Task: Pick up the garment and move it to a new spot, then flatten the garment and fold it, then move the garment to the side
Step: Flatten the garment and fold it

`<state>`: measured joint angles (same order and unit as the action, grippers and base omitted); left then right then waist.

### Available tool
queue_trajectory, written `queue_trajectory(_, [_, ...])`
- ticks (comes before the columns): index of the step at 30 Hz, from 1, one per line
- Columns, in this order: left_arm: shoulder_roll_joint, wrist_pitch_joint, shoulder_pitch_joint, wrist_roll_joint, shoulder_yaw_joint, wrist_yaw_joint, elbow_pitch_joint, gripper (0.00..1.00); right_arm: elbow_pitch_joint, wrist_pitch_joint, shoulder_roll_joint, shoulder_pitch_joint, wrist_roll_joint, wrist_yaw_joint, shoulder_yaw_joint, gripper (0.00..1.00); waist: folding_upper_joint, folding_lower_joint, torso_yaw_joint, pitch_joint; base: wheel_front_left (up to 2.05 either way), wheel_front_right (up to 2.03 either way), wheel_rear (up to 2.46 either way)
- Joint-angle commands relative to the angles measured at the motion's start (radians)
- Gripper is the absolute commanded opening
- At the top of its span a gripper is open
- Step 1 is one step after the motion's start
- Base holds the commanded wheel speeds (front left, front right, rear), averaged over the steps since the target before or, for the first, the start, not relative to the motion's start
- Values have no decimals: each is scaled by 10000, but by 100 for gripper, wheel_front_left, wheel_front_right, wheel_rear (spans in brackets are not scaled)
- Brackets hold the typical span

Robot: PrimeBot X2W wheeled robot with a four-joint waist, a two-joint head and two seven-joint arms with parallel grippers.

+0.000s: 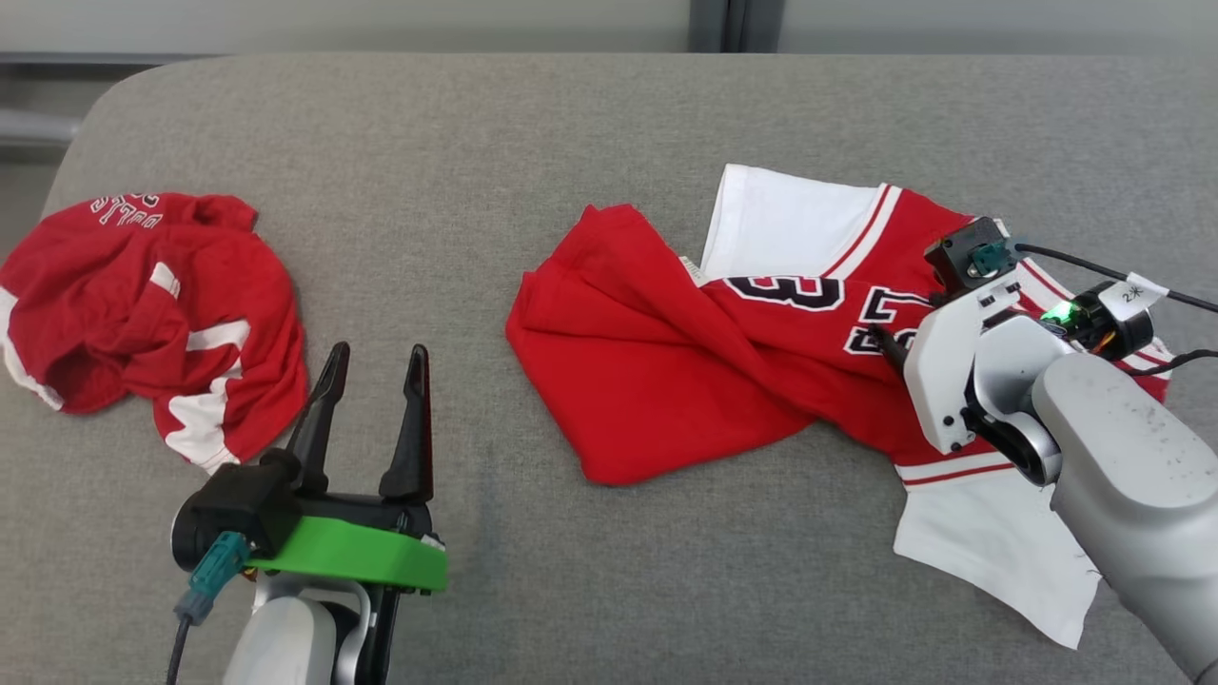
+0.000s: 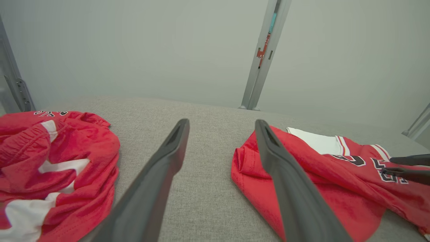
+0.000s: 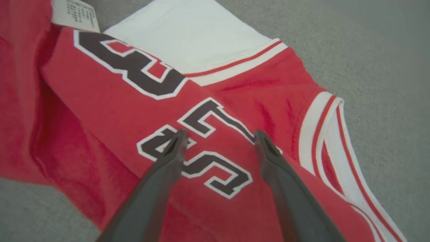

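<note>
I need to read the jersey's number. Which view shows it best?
Right wrist view: the number print is large and close, between the fingers of the open right gripper. Head view: smaller, partly behind that gripper. Left wrist view: small, at the right edge.

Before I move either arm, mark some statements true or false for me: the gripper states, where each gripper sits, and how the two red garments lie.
1. The left gripper and right gripper are both open. True.
2. The right gripper is over the black numerals on the jersey. True.
3. The left gripper holds the crumpled red garment. False: it is empty, over bare gray cushion between the two garments.
4. The jersey lies flat and smooth. False: its red body is twisted and bunched.
5. The two garments overlap. False: gray cushion separates them.
</note>
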<state>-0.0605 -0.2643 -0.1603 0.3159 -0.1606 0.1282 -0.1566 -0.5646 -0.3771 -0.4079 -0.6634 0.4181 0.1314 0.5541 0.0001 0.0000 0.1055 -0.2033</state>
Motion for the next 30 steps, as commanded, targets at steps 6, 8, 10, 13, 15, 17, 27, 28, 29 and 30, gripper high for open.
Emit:
queue_trajectory(6, [-35, -1, -309, 73, -3, 34, 59, 100, -705, -738, -615, -687, 1435, -12, 1508, 100, -1, 0, 637, -661, 0, 0, 0])
queue_trajectory(8, [-27, -1, -357, 82, 6, 34, 71, 100, -872, -809, -706, -826, 1734, -14, 1798, 24, -1, 0, 675, -727, 0, 0, 0])
queue_trajectory(10, [-16, -1, -400, 85, 3, 34, 82, 100, -1052, -723, -765, -974, 1917, -14, 1978, 0, -1, 0, 705, -777, 0, 0, 0])
queue_trajectory(13, [5, -1, -452, 86, -9, 34, 110, 100, -1371, 94, -729, -1439, 1803, -17, 1680, 0, -1, 0, 745, -860, 0, 0, 0])
queue_trajectory(15, [16, -1, -495, 98, -26, 34, 131, 100, -1635, 778, -557, -1785, 1618, -17, 1390, 0, -1, 0, 786, -929, 0, 0, 0])
queue_trajectory(17, [26, -1, -545, 105, -38, 34, 174, 100, -1958, 1498, -356, -2098, 1361, -15, 1070, 0, -1, 0, 829, -1006, 0, 0, 0])
queue_trajectory(27, [76, -1, -751, 117, -186, 34, 249, 100, -4226, 3685, 522, -3654, -202, -15, -643, 0, -1, 0, 1278, -1329, 0, 0, 0])
queue_trajectory(28, [77, -3, -759, 120, -181, 34, 242, 100, -4419, 3795, 636, -3737, -309, -15, -721, 0, -1, 0, 1311, -1328, 0, 0, 0])
queue_trajectory(29, [80, -1, -763, 122, -186, 34, 236, 100, -4554, 3865, 705, -3778, -385, -15, -752, 45, -1, 0, 1336, -1317, 0, 0, 0])
queue_trajectory(30, [85, -1, -755, 123, -185, 34, 222, 100, -4686, 3942, 767, -3816, -451, -15, -758, 100, -1, 0, 1358, -1292, 0, 0, 0])
